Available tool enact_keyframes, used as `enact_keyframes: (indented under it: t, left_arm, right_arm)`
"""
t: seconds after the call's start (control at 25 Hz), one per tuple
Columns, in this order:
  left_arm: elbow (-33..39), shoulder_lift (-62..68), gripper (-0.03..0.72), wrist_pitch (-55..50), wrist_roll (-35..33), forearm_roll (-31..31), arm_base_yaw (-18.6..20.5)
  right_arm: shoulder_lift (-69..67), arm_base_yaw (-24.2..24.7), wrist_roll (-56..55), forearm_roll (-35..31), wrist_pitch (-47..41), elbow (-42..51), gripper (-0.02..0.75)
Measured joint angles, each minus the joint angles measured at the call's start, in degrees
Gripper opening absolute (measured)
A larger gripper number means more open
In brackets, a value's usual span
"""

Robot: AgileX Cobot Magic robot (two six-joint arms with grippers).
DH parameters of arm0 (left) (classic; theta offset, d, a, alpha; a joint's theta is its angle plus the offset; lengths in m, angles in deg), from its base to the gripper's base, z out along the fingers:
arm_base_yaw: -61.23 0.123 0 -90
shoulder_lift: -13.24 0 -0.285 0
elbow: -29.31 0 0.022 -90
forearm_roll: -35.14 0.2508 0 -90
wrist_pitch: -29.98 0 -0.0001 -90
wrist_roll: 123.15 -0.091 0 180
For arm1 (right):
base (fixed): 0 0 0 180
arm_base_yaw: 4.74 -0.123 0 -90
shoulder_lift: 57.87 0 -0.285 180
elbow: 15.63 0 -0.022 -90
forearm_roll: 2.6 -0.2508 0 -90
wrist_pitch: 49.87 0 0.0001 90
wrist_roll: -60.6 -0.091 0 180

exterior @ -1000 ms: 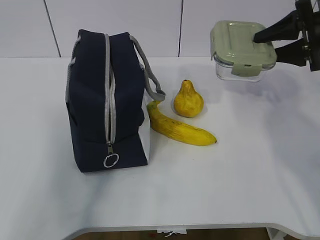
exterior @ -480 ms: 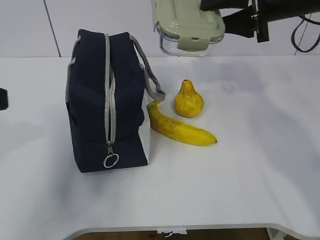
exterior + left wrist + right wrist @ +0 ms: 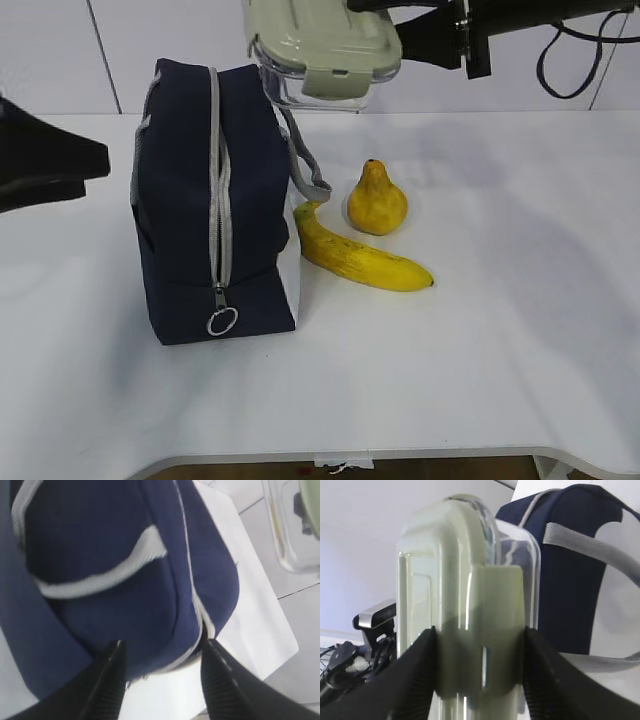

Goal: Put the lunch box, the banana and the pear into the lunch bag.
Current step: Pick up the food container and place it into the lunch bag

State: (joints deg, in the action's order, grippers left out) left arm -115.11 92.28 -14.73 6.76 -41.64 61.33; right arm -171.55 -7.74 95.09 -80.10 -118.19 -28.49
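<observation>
Navy bag upright on surface, zipper undone but edges close together, nothing inside as far as visible. Box airborne above bag's right top, pinched by right gripper. Banana, pear untouched just right of bag. Left gripper spread beside bag. All three items left; bag needs opening wider.

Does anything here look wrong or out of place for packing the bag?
One thing stands out: the lunch bag's edges lie close together though its zipper is undone, with the ring pull at the bottom end, while the right tool holds the lunch box in the air beside its top. The banana and pear lie undamaged.
</observation>
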Motion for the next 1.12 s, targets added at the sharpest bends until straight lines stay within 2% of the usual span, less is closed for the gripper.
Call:
enact_keyframes:
  t: [0.24,0.44,0.6,0.84,1.0,1.12]
  left_arm:
    - [-9.54,5.55,0.37,-0.89,-0.88,4.07,-1.04]
    - [-16.18,11.21,0.371,-2.91,-1.01,5.13,-1.04]
    - [-19.65,14.79,0.374,-4.66,-1.01,7.95,-3.08]
    - [-20.78,17.66,0.375,-3.04,0.41,13.11,-6.88]
    - [-20.87,17.66,0.375,-2.24,2.68,14.92,-7.08]
    - [-21.12,17.66,0.371,-2.14,6.22,19.06,-7.08]
  right_arm:
    - [0.0,-1.92,0.0,-0.81,0.98,0.0,0.365]
    - [0.0,-3.2,0.0,-1.97,2.04,0.0,0.365]
    - [0.0,-3.65,0.0,-2.48,3.39,0.0,0.365]
    - [0.0,-3.85,0.0,-2.56,4.27,0.0,0.365]
    - [0.0,-3.85,0.0,-2.56,4.37,0.0,0.365]
    - [0.0,-3.99,0.0,-2.56,4.41,0.0,0.365]
